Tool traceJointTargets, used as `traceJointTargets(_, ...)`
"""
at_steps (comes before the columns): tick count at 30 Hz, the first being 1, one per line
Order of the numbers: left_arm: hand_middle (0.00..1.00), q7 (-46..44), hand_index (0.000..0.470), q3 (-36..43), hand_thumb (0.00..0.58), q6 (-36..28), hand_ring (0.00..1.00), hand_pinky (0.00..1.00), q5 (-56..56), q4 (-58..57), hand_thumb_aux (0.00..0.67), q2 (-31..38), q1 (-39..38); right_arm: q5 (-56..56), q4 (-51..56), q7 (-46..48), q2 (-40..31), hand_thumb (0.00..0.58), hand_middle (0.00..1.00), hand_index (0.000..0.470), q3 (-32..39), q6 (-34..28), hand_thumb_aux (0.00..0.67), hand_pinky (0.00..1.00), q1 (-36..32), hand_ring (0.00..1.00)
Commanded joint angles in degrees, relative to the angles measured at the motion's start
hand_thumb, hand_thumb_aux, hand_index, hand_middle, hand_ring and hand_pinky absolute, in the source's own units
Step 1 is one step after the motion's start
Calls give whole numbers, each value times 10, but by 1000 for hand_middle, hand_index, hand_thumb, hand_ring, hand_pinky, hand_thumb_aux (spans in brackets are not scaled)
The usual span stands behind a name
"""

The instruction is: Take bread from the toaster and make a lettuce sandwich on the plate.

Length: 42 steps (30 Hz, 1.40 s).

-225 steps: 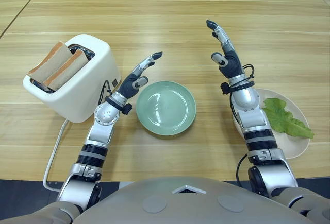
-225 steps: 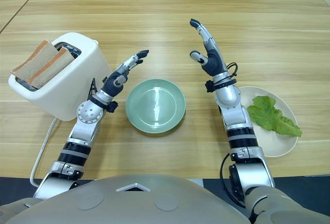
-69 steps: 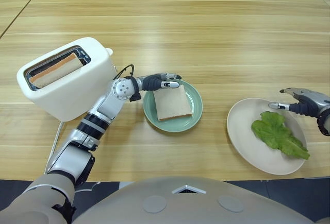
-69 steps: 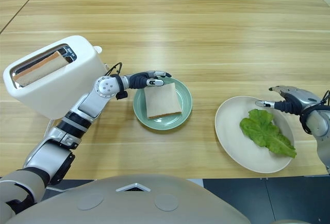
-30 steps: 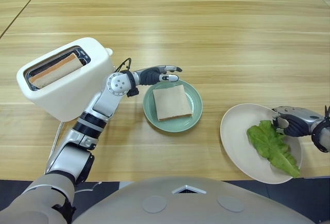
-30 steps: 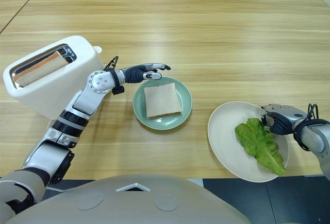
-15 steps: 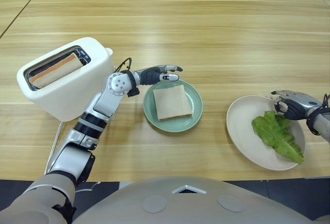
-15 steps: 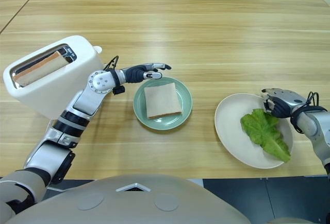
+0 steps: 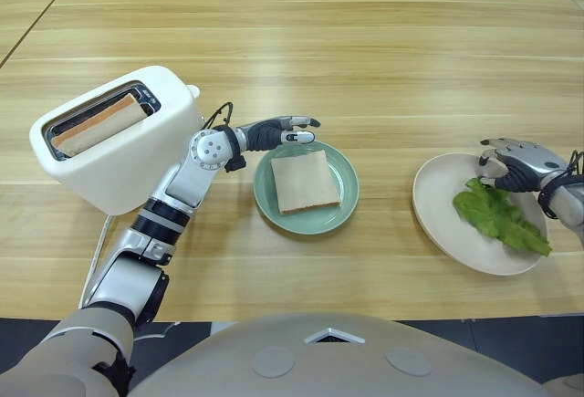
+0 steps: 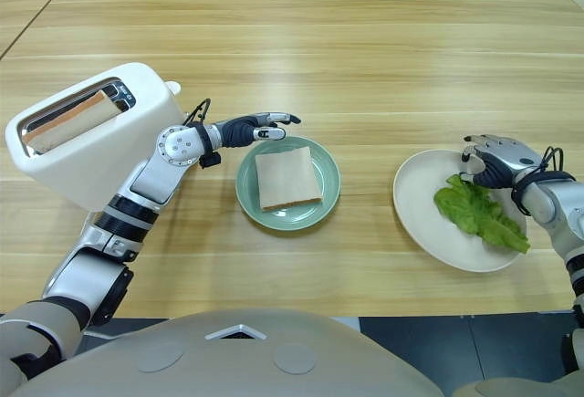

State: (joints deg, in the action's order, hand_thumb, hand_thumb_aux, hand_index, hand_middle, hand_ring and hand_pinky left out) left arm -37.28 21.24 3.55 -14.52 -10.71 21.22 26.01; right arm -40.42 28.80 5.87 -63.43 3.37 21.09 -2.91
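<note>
Left eye view | right hand on lettuce, grip unclear; beige plate had slid back from the desk's near edge | left hand open, empty, beside bread on green plate | lettuce seemingly not yet lifted.

I am looking down at the table: the toaster is standing at the left with a slice of bread in its slot, and the middle plate is lying just right of it, carrying a second slice. The left hand is hovering between them, by that plate's far left rim. Well apart to the right, the outer plate is holding the lettuce, with the right hand sitting at the leaf's far end.
</note>
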Motion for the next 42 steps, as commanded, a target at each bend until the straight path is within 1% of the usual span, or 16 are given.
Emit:
traceJointTargets(1,0,1,0,-1,0,5,0,0,-2,-9,0,0,7,31,-41,4,-51,156,0,68,-56,-1,97,0,40,0)
traceJointTargets(2,0,1,0,-1,0,6,0,0,-2,-10,0,0,8,41,-54,8,-59,79,0,33,-73,-2,47,0,54,0)
traceJointTargets(3,0,1,0,-1,0,7,0,0,-2,-11,0,0,8,51,-68,13,-65,18,0,7,-88,-2,11,0,70,0)
traceJointTargets(4,0,1,0,-1,0,8,0,0,-2,-13,0,-1,9,59,-83,22,-69,0,0,0,-101,-3,0,0,87,0)
traceJointTargets(7,0,2,0,-1,0,11,0,0,-2,-17,0,-1,10,73,-125,46,-72,0,0,0,-127,-9,0,0,129,0)
traceJointTargets(10,0,3,0,1,0,13,0,0,-3,-19,0,-1,10,70,-159,72,-61,0,0,0,-117,-17,0,0,146,0)
traceJointTargets(16,0,3,0,0,0,14,0,0,-2,-21,0,-3,12,45,-171,104,-28,0,0,0,-49,-15,0,0,139,0)
traceJointTargets(21,0,2,0,3,0,15,0,0,-2,-20,0,-4,11,32,-163,108,-22,0,0,0,-27,-16,0,0,130,0)
traceJointTargets(24,0,1,0,2,0,15,0,0,-1,-20,0,-4,12,25,-153,103,-28,58,0,24,-26,-22,34,0,129,0)
traceJointTargets(25,0,1,0,1,0,15,0,0,-1,-20,0,-4,12,23,-151,100,-31,40,0,17,-29,-24,24,0,131,0)
traceJointTargets(26,0,1,0,1,0,15,0,0,-1,-20,0,-4,12,22,-150,96,-34,40,0,17,-34,-25,24,0,134,0)
traceJointTargets(27,0,1,0,2,0,15,0,0,-1,-19,0,-4,11,21,-152,91,-37,0,0,0,-39,-26,0,0,136,0)
traceJointTargets(34,0,-2,0,3,0,18,0,0,0,-17,0,-2,8,13,-177,66,-56,0,0,0,-83,-33,0,0,152,0)
traceJointTargets(40,0,-4,0,3,0,20,0,0,0,-15,0,-2,5,1,-166,78,-42,0,0,0,-56,-36,0,0,146,0)
traceJointTargets(41,0,-5,0,3,0,20,0,0,1,-14,0,-1,5,-3,-163,80,-40,66,0,28,-49,-38,39,0,143,0)
traceJointTargets(42,0,-5,0,2,0,20,0,0,2,-11,0,0,3,-6,-159,81,-39,116,0,50,-43,-38,71,0,139,0)
